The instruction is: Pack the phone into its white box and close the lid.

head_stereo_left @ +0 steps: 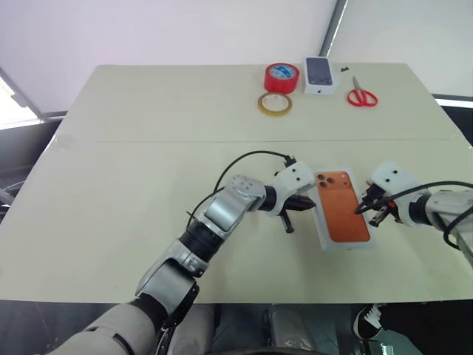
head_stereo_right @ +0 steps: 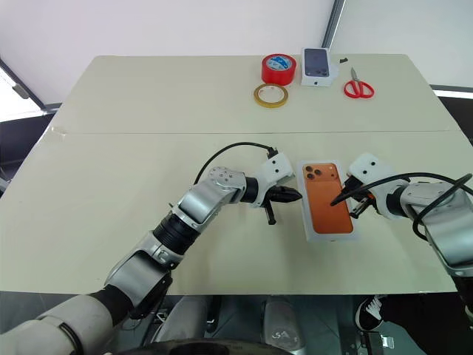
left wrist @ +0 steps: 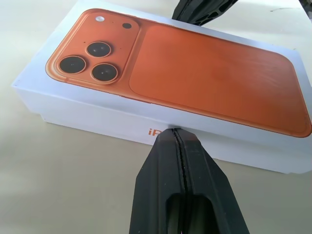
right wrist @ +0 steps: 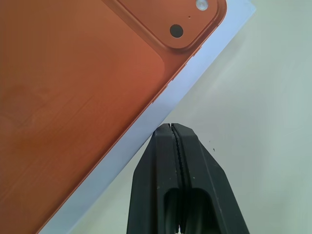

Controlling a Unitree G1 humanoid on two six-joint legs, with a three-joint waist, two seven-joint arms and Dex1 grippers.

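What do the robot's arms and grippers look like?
Silver-grey metal arms with black joints and white blocks at the wrists. A thin black cable loops over each one. The left gripper and right gripper each have two pointed black fingers.

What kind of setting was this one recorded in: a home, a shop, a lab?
Most likely a lab or test room arranged for a packing task. A bare pale table stands by a plain white wall, with only props set out: tape rolls, red scissors and the white box.
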